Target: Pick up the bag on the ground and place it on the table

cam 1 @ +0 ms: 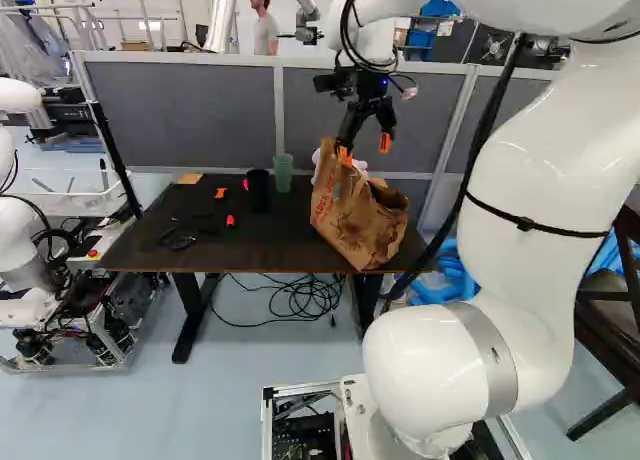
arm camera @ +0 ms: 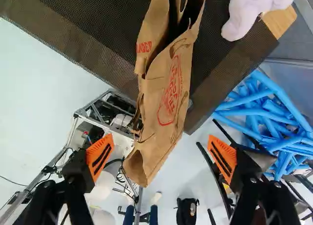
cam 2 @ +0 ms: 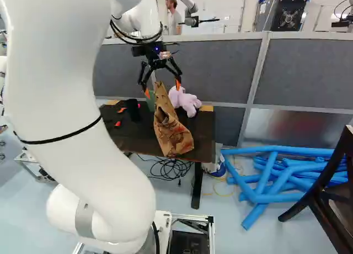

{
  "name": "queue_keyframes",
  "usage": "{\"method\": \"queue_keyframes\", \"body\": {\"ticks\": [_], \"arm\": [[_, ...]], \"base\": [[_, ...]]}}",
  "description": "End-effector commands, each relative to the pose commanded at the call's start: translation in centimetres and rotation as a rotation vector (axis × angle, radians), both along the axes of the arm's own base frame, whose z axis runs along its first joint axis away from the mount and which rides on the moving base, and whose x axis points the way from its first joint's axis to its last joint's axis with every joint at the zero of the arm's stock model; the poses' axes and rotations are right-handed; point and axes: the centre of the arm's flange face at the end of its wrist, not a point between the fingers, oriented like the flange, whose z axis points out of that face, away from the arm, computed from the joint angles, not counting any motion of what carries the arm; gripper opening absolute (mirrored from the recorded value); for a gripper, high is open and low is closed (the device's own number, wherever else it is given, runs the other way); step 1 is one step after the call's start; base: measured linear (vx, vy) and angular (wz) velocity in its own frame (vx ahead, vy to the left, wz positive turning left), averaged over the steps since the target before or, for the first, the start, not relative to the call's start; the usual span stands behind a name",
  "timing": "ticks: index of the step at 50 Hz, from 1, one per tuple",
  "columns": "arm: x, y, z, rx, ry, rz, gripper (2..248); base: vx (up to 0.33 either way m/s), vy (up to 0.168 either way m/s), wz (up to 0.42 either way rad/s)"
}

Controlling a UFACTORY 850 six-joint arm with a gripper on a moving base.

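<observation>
In the left base view my gripper (cam 1: 366, 152) hangs over the right part of the dark table (cam 1: 240, 250), at the upper part of the brown paper bag (cam 1: 365, 225). The bag rests tilted on the table near its front edge, as the right base view also shows the bag (cam 2: 170, 130) there. In the wrist view the gripper (arm camera: 161, 154) is open wide, and the crumpled bag (arm camera: 168, 98) extends between and ahead of its fingers, with neither pad touching it.
On the table are a pink plush toy (cam 2: 186, 101), a green cup (cam 1: 283, 170), a black cup (cam 1: 258, 188) and small orange parts. A grey partition (cam 2: 220, 66) stands behind. Blue tubes (cam 2: 270, 179) and a dark chair (cam 2: 331, 199) are at the right. Another robot (cam 1: 20, 220) stands left.
</observation>
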Motion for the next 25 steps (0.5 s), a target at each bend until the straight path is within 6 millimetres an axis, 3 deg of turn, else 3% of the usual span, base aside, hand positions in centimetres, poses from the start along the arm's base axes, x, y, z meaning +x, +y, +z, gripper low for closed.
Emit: {"method": "queue_keyframes", "body": {"ticks": [25], "arm": [[-2.0,0.0,4.0,0.000,-0.078,0.000,247]], "base": [[0.000,0.000,0.000]]}}
